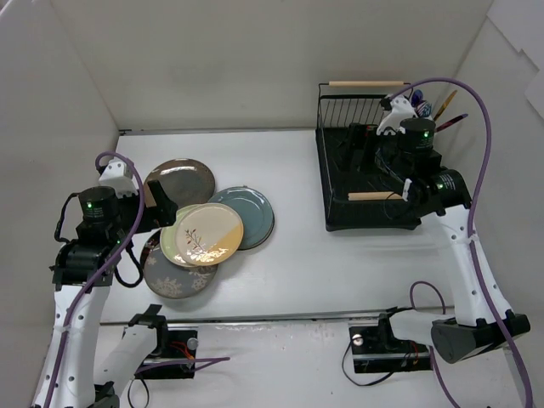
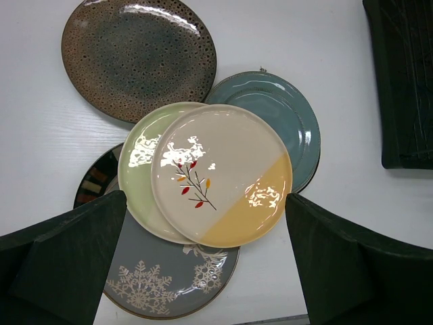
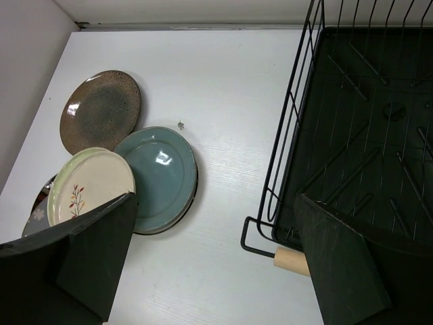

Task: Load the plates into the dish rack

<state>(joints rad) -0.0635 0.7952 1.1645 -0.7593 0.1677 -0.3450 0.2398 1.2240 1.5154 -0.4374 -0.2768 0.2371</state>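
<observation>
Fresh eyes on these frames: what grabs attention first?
The fan of overlapping round ceramic plates on the left: a cream-and-yellow plate with a leaf sprig on top, a speckled brown plate and a teal plate spreading out beneath. The open left gripper hangs directly above them. On the right stands the black wire dish rack, no plate visible in it, the open right gripper above it.

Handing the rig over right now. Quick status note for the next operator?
Left gripper: open, hovering over the plates, holding nothing.
Right gripper: open, above the dish rack, holding nothing.
Pile: six overlap on the table, cream leaf plate on top.
Done: nothing; no plate seen in the rack.
Left: load all six.
</observation>
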